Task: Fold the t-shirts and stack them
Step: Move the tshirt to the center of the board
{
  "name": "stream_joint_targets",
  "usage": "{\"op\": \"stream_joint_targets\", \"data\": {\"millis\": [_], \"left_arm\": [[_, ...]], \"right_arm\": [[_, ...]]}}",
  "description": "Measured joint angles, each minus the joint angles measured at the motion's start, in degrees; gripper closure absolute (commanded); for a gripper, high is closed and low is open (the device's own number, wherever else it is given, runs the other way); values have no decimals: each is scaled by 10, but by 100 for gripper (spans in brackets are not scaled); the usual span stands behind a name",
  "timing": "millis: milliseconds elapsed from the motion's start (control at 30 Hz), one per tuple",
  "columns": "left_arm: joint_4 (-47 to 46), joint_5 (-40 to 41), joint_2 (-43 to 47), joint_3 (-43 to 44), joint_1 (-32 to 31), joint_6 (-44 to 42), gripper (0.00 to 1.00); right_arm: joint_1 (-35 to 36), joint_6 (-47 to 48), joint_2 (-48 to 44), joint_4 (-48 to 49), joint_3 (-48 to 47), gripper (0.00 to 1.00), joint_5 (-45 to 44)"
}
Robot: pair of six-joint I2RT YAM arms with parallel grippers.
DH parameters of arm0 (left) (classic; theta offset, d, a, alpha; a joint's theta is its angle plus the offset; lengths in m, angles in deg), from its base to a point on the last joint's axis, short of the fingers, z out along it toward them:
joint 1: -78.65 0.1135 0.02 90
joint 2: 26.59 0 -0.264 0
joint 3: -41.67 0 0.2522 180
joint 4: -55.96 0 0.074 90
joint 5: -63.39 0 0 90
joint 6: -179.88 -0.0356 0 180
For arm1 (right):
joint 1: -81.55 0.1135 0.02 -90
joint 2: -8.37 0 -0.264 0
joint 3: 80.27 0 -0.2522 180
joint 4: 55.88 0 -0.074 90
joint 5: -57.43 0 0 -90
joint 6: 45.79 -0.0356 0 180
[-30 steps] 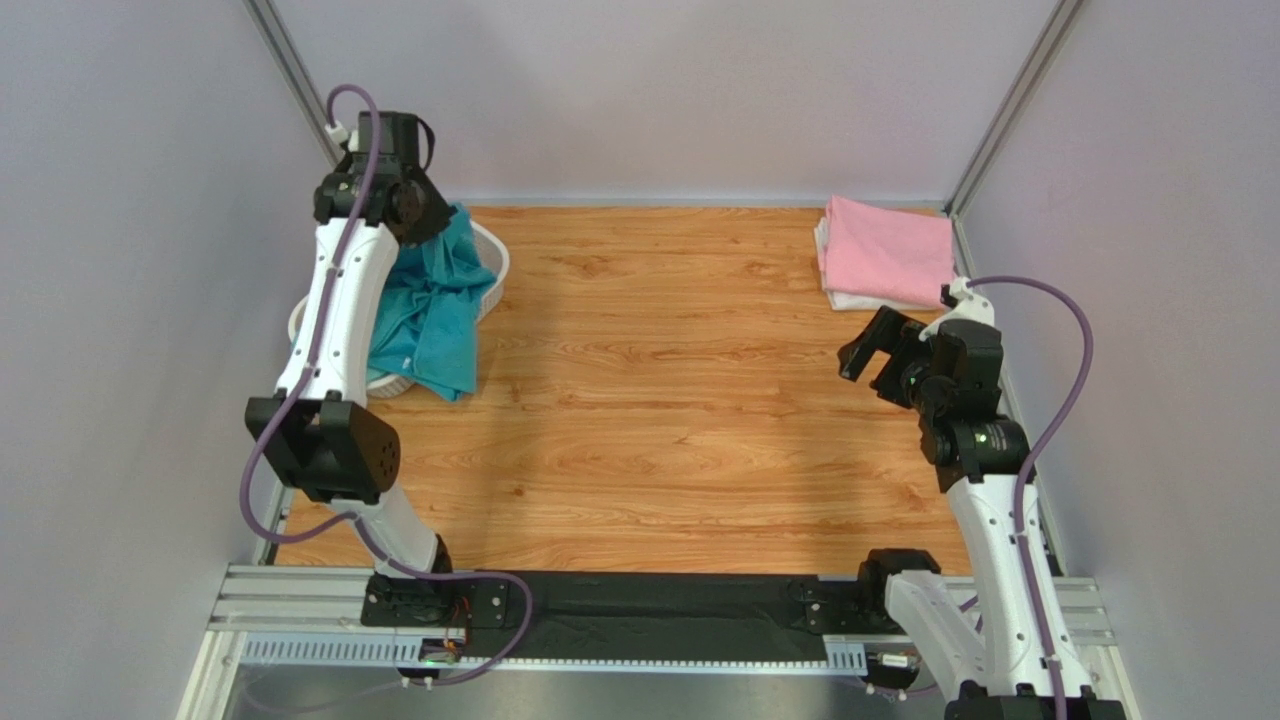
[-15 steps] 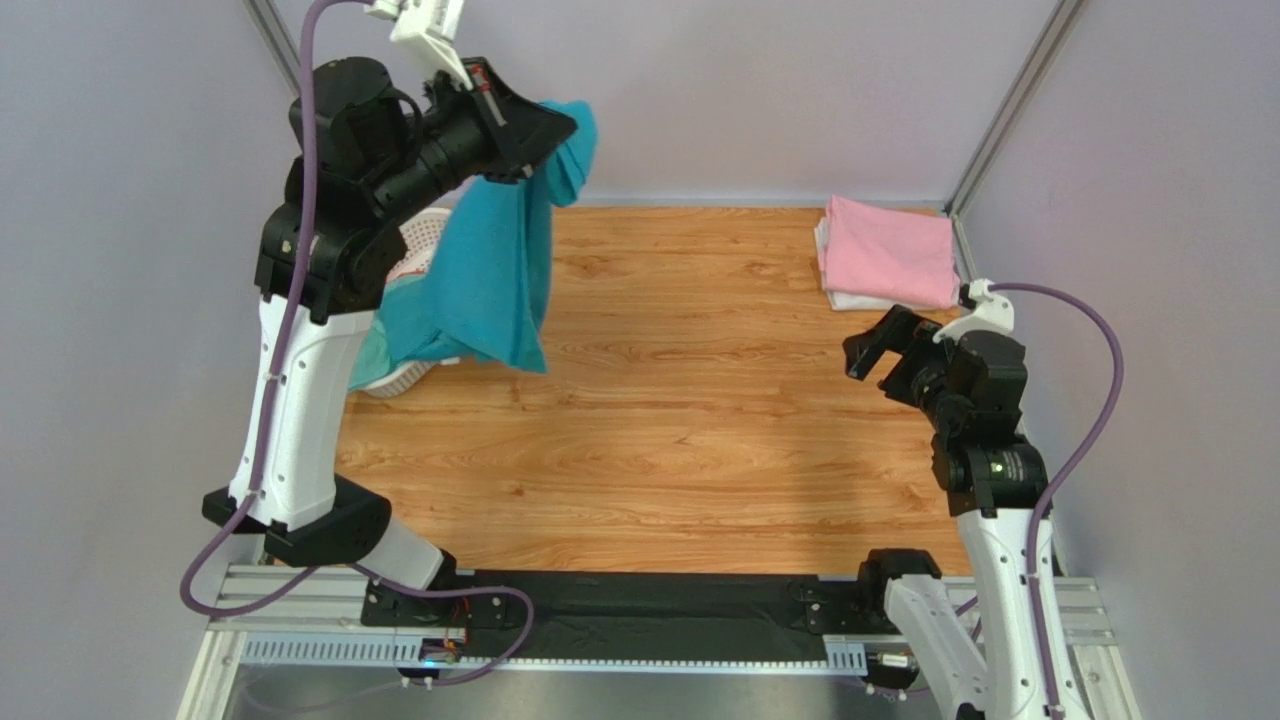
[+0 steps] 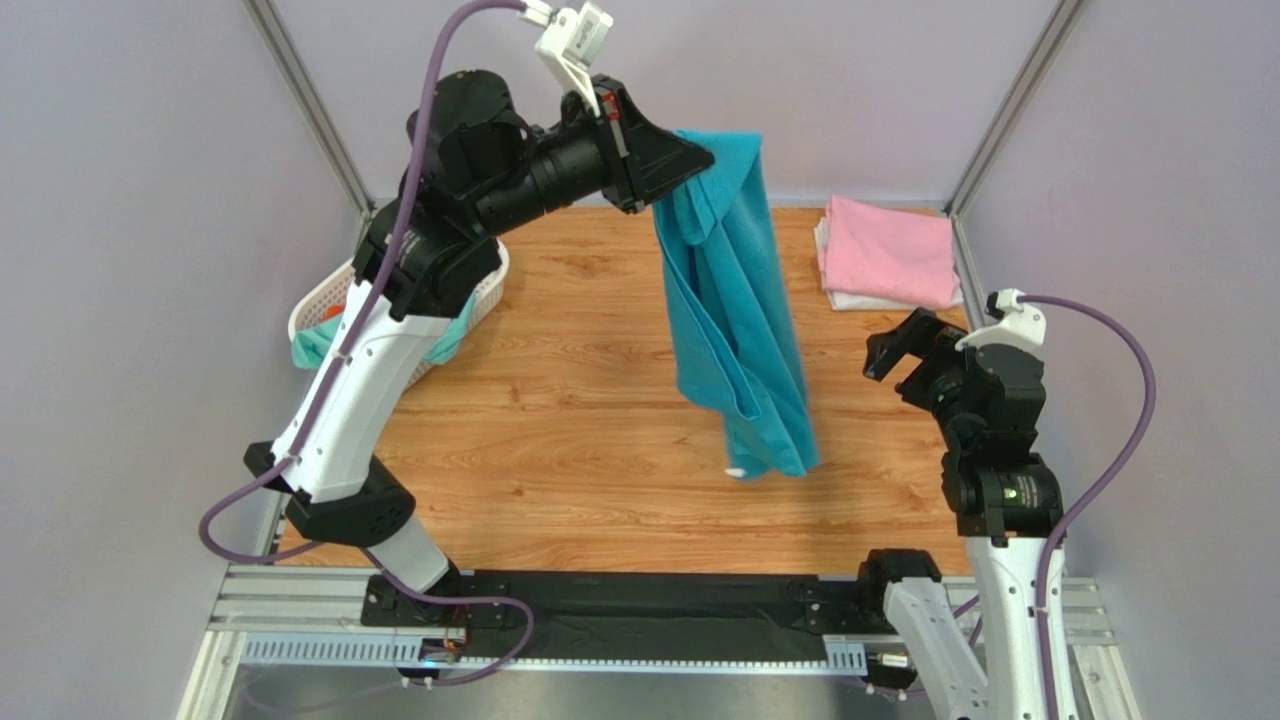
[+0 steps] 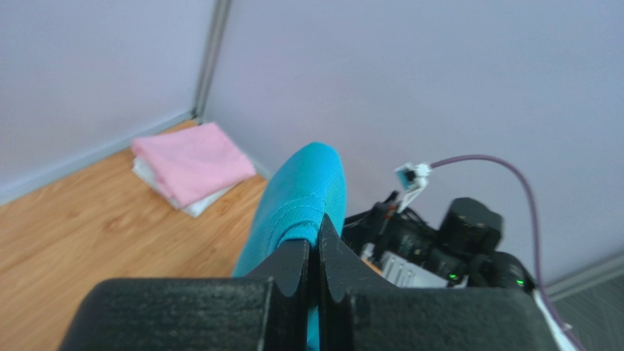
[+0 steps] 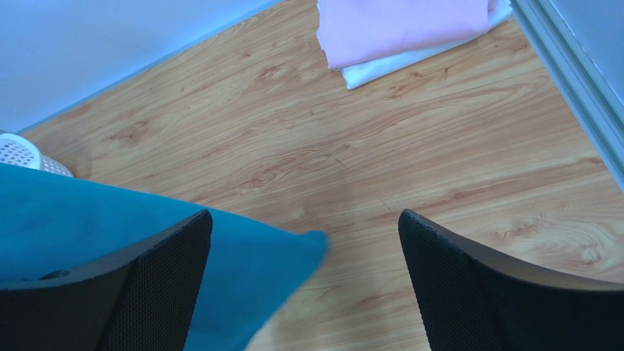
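Observation:
My left gripper (image 3: 679, 162) is raised high over the back middle of the table, shut on a fold of the teal-blue t-shirt (image 3: 739, 323). The shirt hangs down in the air, its lower end near the table's front right. In the left wrist view the jaws of the left gripper (image 4: 316, 238) pinch the teal cloth (image 4: 300, 194). A folded pink t-shirt (image 3: 890, 248) lies on a folded white t-shirt (image 3: 845, 299) at the back right corner. My right gripper (image 3: 899, 348) hovers open at the right, empty. Seen from the right wrist, the teal shirt's (image 5: 110, 227) corner hangs in front of the right gripper (image 5: 302, 219).
A white lattice basket (image 3: 319, 305) stands at the back left, with mint-green cloth (image 3: 311, 350) hanging over its rim. The pink and white stack (image 5: 403, 25) lies close to the right wall. Walls close in the back and both sides.
My left arm lifted the teal-blue t-shirt out of the basket and swung it up and right to the table's middle. The right arm shifted slightly right, still open.

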Motion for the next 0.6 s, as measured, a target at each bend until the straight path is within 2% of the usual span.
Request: {"op": "stream_joint_targets", "data": {"millis": [100, 233, 367, 433, 500, 600], "left_arm": [[-23, 66, 51, -123, 0, -2, 100], [-23, 198, 147, -365, 7, 8, 100], [-8, 276, 180, -564, 40, 55, 100], [2, 297, 177, -635, 58, 76, 100], [21, 316, 172, -699, 73, 98, 100], [40, 329, 172, -739, 85, 116, 100]], "right_arm": [[0, 0, 1, -9, 0, 1, -4], [0, 0, 12, -28, 0, 3, 13], [17, 0, 51, -52, 4, 4, 64], [65, -3, 71, -63, 14, 4, 62], [155, -12, 92, -75, 27, 4, 48], [309, -45, 124, -81, 44, 5, 12]]}}
